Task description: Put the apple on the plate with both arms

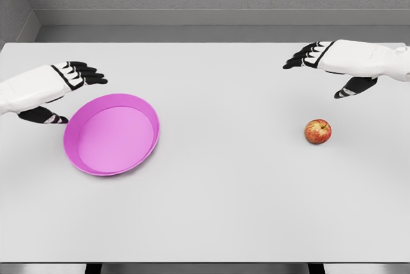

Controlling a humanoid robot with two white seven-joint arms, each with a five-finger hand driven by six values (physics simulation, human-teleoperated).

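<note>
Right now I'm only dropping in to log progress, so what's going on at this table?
A two-armed humanoid is set to put the apple on the pink plate, but nothing is held yet. The apple sits on the white table, off to the right, apart from the plate. The right hand hovers open above and behind the apple. The left hand hovers open by the plate's left rim.

The plate [111, 134] lies on the table [218, 210] at the left, and the apple [318, 131] lies well apart from it at the right, about level with it. The left hand [61, 82] hovers just behind the plate's left rim. The right hand [339, 59] hovers behind the apple, slightly to its right and clear of it.
</note>
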